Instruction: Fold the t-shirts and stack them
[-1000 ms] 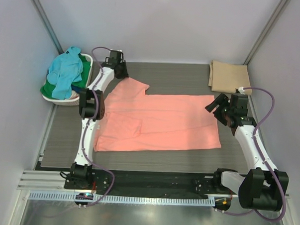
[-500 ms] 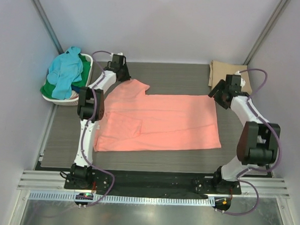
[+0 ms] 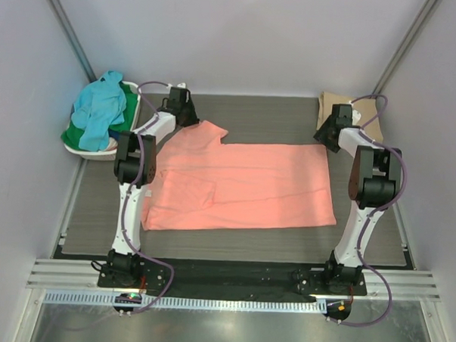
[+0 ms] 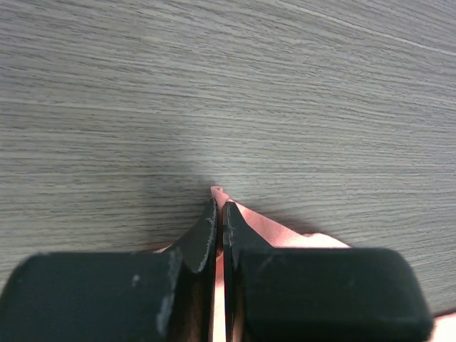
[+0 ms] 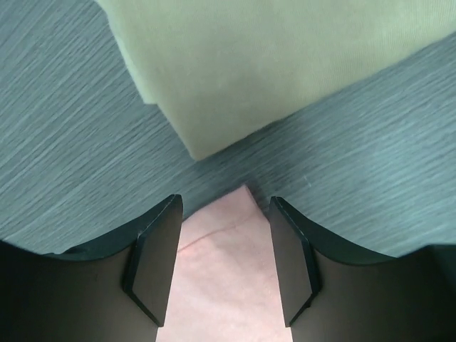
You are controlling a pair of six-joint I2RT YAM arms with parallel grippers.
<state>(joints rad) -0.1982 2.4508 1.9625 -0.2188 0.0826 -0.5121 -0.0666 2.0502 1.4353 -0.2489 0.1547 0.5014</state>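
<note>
Left gripper point(image 4: 219, 206) pinched closed on far-left corner of salmon-pink t-shirt point(image 3: 242, 187). Right gripper point(image 5: 224, 205) jaws apart, straddling far-right corner, nothing gripped yet. Shirt flat on tabletop point(image 3: 276, 120); paired corner holds presumably set up the fold.

A grey wood-grain table top point(image 3: 276, 120) carries everything. A salmon-pink cloth t-shirt point(image 3: 250, 183) lies spread flat across its middle, with a flap folded over at its left side. A folded tan cloth t-shirt point(image 3: 331, 101) rests in the far right corner. A white plastic slotted laundry basket point(image 3: 100, 155) stands at the far left edge.
</note>
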